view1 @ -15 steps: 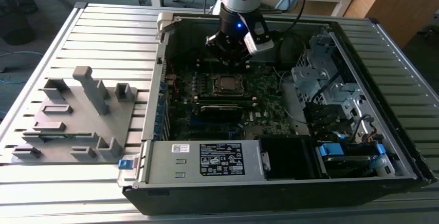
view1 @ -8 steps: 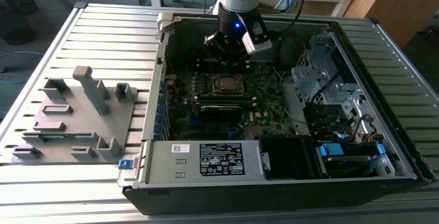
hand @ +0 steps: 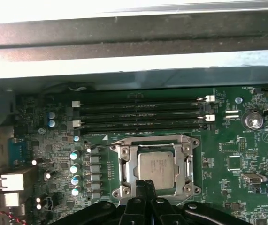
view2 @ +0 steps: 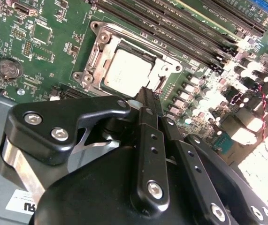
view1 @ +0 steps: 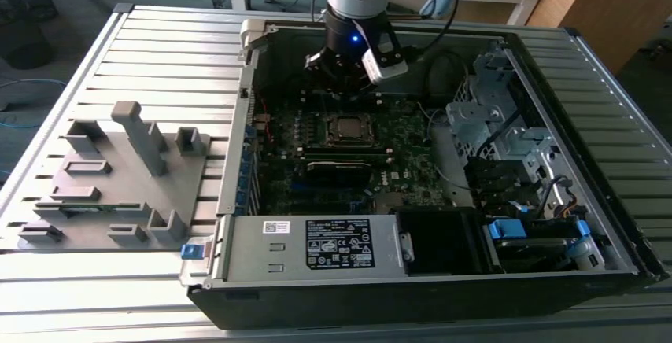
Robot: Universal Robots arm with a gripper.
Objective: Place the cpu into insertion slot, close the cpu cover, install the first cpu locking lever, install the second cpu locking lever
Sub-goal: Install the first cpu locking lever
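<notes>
1. My gripper (hand: 145,183) has its fingers pressed together at the tips, with nothing between them in both wrist views.
2. It hangs inside the open computer case (view1: 588,123), low over the motherboard (hand: 227,154). I can't tell whether it touches anything.
3. The cpu (hand: 156,166) lies flat and square in the insertion slot (view1: 330,129), just ahead of my fingertips. I judge step 1 done.
4. The cpu cover (hand: 126,165) lies down around the chip, with its silver frame on all 4 sides and the chip's top showing through the cut-out. Step 2 looks done.
5. I can't pick out the 2 locking levers clearly against the frame's edges, so I can't tell if either is hooked. I count steps 3 and 4 as unconfirmed.
6. My fingertips sit right at the near edge of the cover, which fits work on the cover or a lever rather than on the chip.
7. The long memory slots (hand: 138,117) lie on both sides of the socket.
</notes>
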